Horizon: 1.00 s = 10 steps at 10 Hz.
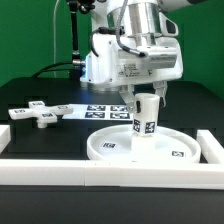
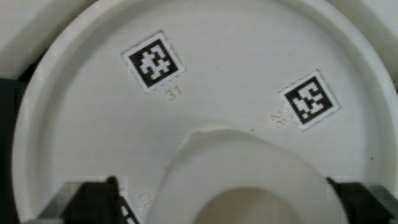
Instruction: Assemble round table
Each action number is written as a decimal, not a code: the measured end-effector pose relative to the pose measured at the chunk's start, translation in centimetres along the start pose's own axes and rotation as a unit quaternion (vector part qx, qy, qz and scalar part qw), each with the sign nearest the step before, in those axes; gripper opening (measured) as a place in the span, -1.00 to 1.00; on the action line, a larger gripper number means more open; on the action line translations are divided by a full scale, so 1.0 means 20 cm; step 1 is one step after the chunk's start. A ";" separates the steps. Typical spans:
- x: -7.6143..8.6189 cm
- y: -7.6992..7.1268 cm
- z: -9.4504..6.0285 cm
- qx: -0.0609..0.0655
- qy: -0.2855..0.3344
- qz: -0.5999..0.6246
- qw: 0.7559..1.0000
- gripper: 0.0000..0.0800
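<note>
Parts counted on the surface (image 1: 40, 88): one round disc (image 1: 168, 141), one cylinder leg (image 1: 146, 118), one cross-shaped foot (image 1: 42, 114).

The leg stands upright at the middle of the disc, inside its rim. The foot lies well apart from it, toward the exterior view's left, just beside the marker board (image 1: 100, 110).

I read the pincer (image 1: 147, 97) as wide. One finger (image 2: 98, 200) sits on each side of the leg's top, with gaps showing, so nothing is gripped.

In the wrist view I count two whole tags and part of a third on the disc floor.
</note>
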<state>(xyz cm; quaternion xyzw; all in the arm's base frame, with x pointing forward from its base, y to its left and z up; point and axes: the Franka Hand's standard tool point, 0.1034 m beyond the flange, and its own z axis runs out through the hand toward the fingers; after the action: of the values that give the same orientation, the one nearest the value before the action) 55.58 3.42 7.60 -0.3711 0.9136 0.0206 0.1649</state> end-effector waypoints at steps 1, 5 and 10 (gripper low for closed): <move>0.00 0.00 0.00 0.000 0.000 -0.018 1.000 0.54; -0.01 0.03 0.00 -0.030 0.007 -0.238 0.971 0.62; -0.01 0.04 0.01 -0.039 0.005 -0.414 0.909 0.62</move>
<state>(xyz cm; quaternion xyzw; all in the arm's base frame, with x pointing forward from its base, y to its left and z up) 55.16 4.21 7.45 -0.7226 0.6769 -0.0156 0.1393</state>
